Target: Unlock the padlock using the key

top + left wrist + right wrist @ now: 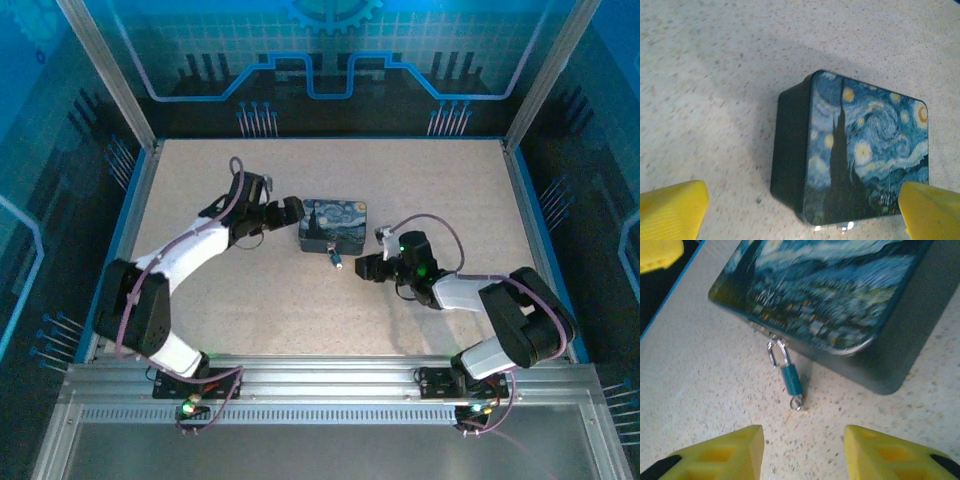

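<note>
The padlock [790,380] is small, with a teal body and a silver shackle hooked through the latch of the dark blue swirl-painted tin [830,285]. It lies on the table against the tin's front side. The key [797,403] sticks out of the lock's lower end, only its little ring head showing. My right gripper [804,450] is open a short way in front of the key, with nothing between its yellow fingers. From above, the padlock [335,260] lies just left of the right gripper [362,267]. My left gripper [802,207] is open wide at the tin's [865,150] left end, not touching it.
The tin [333,225] sits mid-table on the speckled beige tabletop [250,300], between the two arms. Blue raised edges and metal frame posts border the table. One yellow finger [657,252] of the left gripper shows beyond the tin in the right wrist view.
</note>
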Robot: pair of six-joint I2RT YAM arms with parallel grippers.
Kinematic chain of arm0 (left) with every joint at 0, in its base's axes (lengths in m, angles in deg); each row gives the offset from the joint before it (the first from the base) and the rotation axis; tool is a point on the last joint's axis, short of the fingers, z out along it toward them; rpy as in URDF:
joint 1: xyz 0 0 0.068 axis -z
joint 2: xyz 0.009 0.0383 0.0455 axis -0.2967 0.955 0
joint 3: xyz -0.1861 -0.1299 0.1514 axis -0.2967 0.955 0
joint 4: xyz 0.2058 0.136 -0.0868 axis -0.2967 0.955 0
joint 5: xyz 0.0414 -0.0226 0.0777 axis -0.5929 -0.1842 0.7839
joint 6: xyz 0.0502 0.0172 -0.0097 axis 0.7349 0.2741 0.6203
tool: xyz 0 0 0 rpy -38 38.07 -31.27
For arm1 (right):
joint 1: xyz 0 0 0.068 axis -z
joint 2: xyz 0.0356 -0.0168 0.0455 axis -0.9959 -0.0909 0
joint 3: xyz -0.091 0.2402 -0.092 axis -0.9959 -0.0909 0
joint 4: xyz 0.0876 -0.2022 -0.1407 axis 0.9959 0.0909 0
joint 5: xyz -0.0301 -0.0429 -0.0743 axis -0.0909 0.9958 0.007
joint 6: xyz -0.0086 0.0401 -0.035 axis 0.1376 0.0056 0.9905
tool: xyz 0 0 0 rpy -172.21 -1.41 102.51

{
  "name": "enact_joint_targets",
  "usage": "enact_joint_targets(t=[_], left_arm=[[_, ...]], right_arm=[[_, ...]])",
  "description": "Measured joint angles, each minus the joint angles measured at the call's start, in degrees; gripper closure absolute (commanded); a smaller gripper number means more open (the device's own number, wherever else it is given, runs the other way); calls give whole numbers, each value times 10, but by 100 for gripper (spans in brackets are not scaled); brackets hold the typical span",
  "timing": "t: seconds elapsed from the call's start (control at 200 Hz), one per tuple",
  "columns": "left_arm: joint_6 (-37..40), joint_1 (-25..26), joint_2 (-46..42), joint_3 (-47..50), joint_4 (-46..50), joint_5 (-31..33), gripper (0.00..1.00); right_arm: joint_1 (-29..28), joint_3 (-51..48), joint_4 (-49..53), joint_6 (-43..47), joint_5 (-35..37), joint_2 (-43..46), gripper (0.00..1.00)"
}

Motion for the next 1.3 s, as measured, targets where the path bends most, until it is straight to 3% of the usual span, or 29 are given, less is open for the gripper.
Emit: enact_joint_targets(t=[0.255,0.475,0.795,1.14,1.301], left_arm=[[16,-5,111,-60,-15,-90,13],[10,-5,146,-58,-27,-149,25],[-25,-4,118,36,-113,-178,41],[-70,24,30,153,-162,-169,41],[-81,33,4,180,-165,-165,41]], right_arm=[[50,66,5,-16,-30,-28,24],[66,126,18,-23,-59,-93,22],[68,195,35,-24,-101,-154,22],[64,239,47,-2,-118,-184,20],[71,215,74,29,-102,-139,18]])
